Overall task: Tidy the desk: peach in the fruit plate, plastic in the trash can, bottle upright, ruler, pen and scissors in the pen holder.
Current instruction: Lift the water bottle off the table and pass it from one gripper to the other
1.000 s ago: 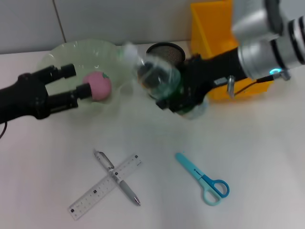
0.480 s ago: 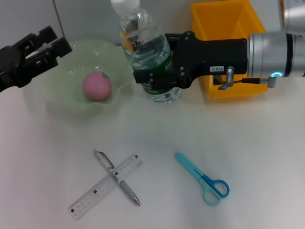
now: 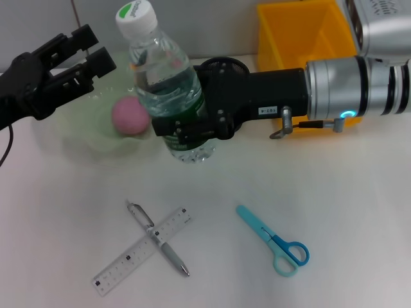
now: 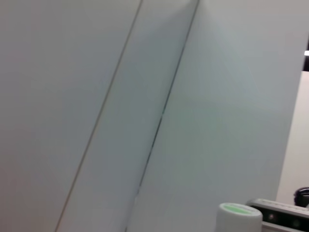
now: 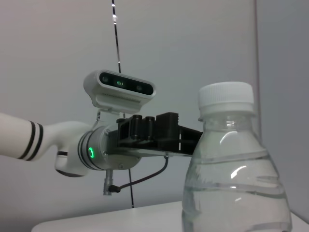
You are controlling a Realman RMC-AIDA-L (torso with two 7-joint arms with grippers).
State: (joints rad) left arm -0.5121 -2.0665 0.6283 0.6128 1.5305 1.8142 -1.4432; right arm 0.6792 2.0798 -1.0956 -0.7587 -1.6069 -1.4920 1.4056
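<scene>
A clear water bottle (image 3: 168, 90) with a green label and white cap hangs nearly upright, with my right gripper (image 3: 192, 125) shut on its lower body. Its base hangs clear of the table. The bottle (image 5: 236, 174) fills the lower right of the right wrist view. The pink peach (image 3: 130, 116) lies in the pale green fruit plate (image 3: 80, 131). Above the plate's far left side my left gripper (image 3: 90, 47) hangs open and empty. Ruler (image 3: 138, 252) and pen (image 3: 160, 240) lie crossed at front left, and the blue scissors (image 3: 275, 241) lie at front right. No plastic shows.
The black mesh pen holder (image 3: 226, 64) stands at the back, partly behind my right gripper. A yellow bin (image 3: 302, 32) stands behind my right forearm. The left wrist view shows the wall and the bottle cap (image 4: 239, 217).
My right gripper turned the bottle from tipped to upright and carried it left and nearer. My left gripper drew up from the peach, which stays in the plate.
</scene>
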